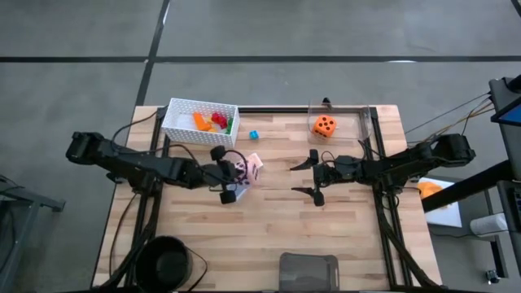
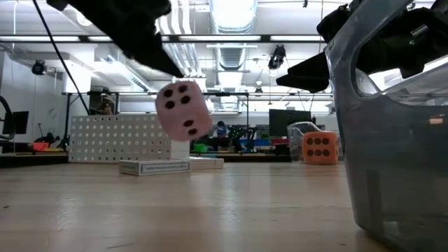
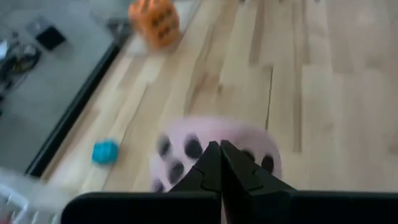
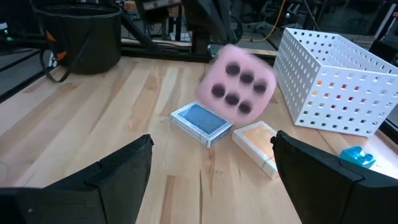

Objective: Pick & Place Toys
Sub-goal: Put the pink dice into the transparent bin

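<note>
Probably lab or workshop: strip ceiling lights (image 2: 234,14), monitors (image 2: 287,119), cluttered benches behind wooden table (image 1: 269,203).

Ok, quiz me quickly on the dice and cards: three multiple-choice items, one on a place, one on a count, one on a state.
1. Where is the orange die?
A. in the basket
B. on the table's far side, right arm's side
C. on the cards

2. How many cards lie on the table?
A. one
B. two
C. four

3. The pink die is
A. resting on the table
B. in the basket
C. off the table, in the air

Key:
1 B: the orange die sits far from the basket.
2 B: a blue card and a peach card lie side by side.
3 C: the low view shows the pink die well above the table, by the left gripper.
</note>
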Tool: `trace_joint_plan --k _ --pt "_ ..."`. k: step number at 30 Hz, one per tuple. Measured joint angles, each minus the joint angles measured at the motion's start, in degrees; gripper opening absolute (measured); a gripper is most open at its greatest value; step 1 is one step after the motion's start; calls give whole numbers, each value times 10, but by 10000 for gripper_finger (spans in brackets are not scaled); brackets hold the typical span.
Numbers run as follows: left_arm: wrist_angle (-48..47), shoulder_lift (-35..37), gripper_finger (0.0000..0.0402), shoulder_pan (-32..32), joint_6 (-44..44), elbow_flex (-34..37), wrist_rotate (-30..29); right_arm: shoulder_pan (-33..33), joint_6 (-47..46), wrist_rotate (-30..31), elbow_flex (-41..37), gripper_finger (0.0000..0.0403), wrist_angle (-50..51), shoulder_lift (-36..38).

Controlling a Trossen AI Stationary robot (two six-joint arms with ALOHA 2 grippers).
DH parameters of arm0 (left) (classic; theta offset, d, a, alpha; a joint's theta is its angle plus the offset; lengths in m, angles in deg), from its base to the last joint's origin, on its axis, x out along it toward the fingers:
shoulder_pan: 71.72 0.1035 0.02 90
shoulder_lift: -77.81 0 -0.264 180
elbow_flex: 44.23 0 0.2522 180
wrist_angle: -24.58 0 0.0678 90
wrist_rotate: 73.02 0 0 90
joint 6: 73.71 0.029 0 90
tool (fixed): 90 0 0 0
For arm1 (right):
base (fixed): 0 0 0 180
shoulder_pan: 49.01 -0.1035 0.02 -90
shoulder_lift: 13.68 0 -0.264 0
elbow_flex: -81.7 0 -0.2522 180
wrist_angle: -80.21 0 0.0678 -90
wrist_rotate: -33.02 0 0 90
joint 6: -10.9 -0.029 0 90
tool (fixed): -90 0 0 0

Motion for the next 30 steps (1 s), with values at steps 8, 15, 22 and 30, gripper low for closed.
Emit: trace_joint_plan --k 8,15,22,30 --pt "82 0 3 15 44 6 12 0 2 0 -2 327 -2 -1" --pt "58 0 2 19 30 6 38 0 -3 -3 -2 327 19 -1" --pt "7 -1 1 20 -10 7 44 -6 -16 -8 12 327 78 11" --pt "23 -6 44 30 -29 55 46 -29 -20 32 115 327 363 34"
